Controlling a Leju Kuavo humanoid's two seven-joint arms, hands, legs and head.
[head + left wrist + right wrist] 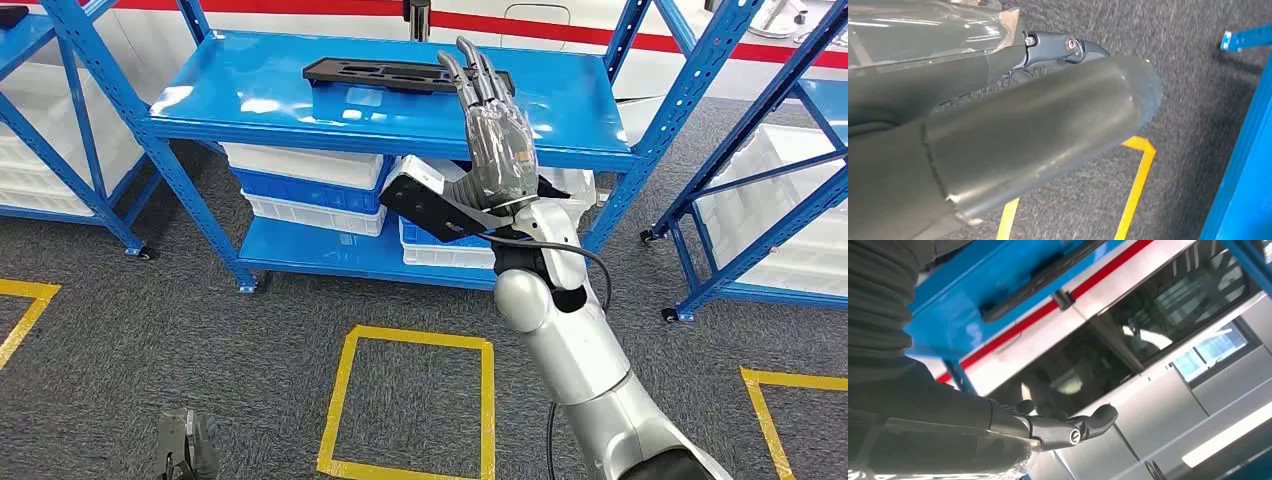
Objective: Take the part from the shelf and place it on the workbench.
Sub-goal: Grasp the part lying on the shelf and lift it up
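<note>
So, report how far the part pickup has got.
Done: the robot faces the blue shelf and its right hand is raised in front of it, fingers extended and holding nothing. In hand: the reach toward the black part, which lies flat on the top shelf, not yet gripped. Left: grasp it, lift it off and carry it to the workbench. The left hand hangs low over the carpet.

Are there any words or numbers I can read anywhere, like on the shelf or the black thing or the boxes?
None: no word, number or label can be read in any view.
The black part on the blue shelf shows no writing.
The white and blue bins below it show no labels.
The yellow tape squares on the floor are plain lines, not signs.
The right hand bears no readable mark.
</note>
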